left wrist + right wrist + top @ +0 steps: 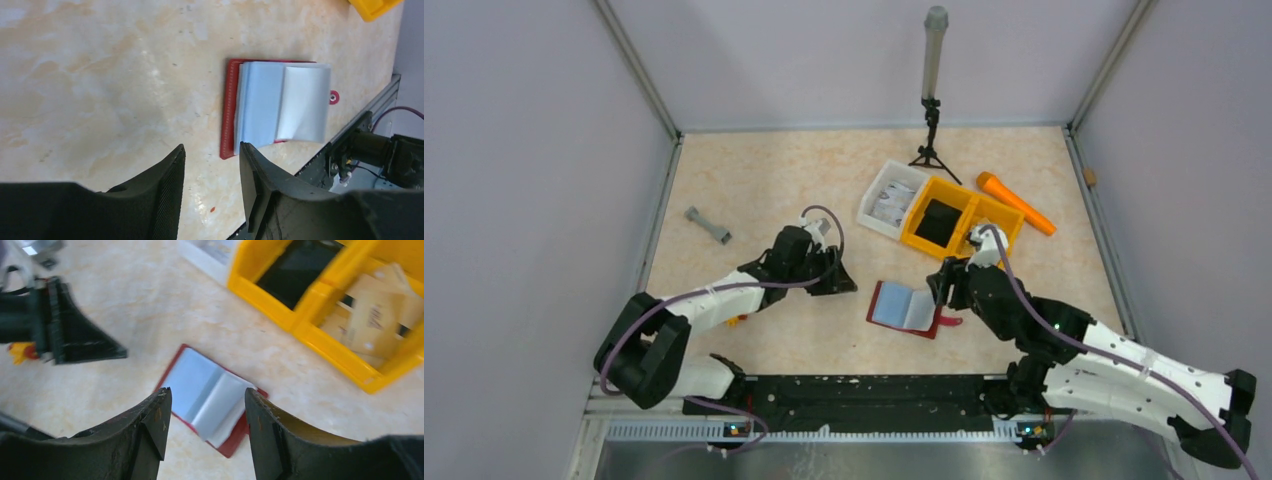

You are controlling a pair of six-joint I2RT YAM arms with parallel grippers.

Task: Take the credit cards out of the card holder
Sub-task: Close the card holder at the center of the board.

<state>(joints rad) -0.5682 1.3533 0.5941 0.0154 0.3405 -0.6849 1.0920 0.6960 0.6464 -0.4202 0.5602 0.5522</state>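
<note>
Pale marbled worktop carries everything. Low over it, the left claw hovers with its fingers apart and nothing between them. Just beyond its tips lies the card holder, spread open flat, with the pale credit cards showing inside. Opposite, the right claw, likewise parted and empty, hangs above the same card holder, and a yellow bin sits farther beyond.
</note>
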